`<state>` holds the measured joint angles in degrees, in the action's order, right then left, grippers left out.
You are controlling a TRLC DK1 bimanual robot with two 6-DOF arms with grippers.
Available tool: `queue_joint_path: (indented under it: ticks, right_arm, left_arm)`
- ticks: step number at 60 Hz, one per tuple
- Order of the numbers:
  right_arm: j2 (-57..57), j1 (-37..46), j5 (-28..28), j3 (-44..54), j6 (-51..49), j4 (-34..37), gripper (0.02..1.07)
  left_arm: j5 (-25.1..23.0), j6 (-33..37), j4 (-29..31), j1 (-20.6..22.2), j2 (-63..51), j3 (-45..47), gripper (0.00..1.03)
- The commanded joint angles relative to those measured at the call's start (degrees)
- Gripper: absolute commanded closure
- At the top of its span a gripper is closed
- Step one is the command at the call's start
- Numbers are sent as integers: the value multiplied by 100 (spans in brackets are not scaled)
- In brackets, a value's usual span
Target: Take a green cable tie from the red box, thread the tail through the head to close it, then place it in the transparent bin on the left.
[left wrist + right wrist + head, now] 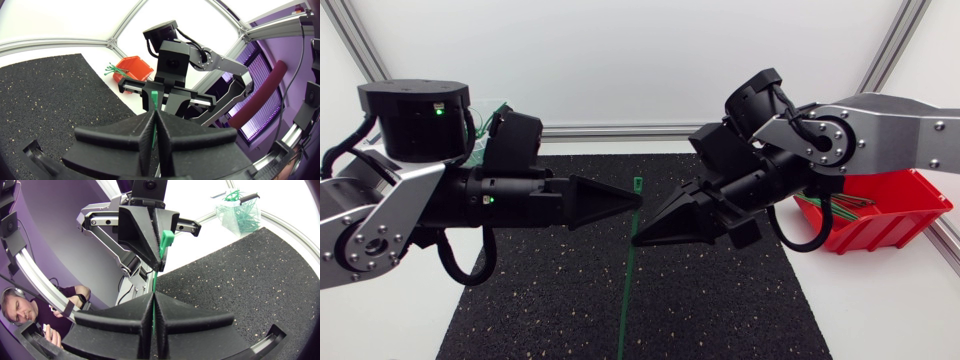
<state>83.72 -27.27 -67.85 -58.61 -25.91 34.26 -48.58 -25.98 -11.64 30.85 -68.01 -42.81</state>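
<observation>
Where the two arms meet above the black mat (570, 310), can see a green cable tie (629, 290) hanging roughly upright, pinched at two heights. Gripped just below its square head by the left gripper (638, 200), pressed narrow with only the strap in between. Gripped lower down by the right gripper (638, 240), likewise squeezed nearly closed on the strap, with both tips almost touching, one just above the other.

From the left wrist, shows as a thin green line in the slit between the fingers (130, 135), with the head poking out ahead of them against the right gripper's body. Cannot follow the strap any further back. From the right wrist, much the same: a green sliver in the slit, the head just beside the left gripper's tip, the lower part hidden under the fingers.

From above, cut off at the lower edge, so cannot tell whether touching the mat. Cannot make out the slot in the head.

Finds the red box (880, 215) on the white table (880, 300) at the right, partly covered by the right arm (900, 130), with spare ties (112, 67) inside, some sticking over the rim. Finds the transparent bin (240, 212) at the far left, mostly hidden behind the left arm (410, 200) from above, with binned ties (242, 200) in it; too small to tell closed from open.
</observation>
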Motion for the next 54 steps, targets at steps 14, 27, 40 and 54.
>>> queue_joint_path:
  ticks: [14,27,40,54]
  right_arm:
    - [-216,28,88,78,7,2,76]
    - [-216,37,695,148,-63,-16,66]
    - [-365,37,1503,157,-19,2,38]
    - [-286,108,2127,104,-511,-104,20]
  left_arm:
    - [24,-505,74,-281,33,-219,100]
    - [-91,-689,92,-475,77,-254,100]
    - [-258,-1015,127,-703,7,-369,100]
    - [-530,-1366,127,-1028,-301,-606,100]
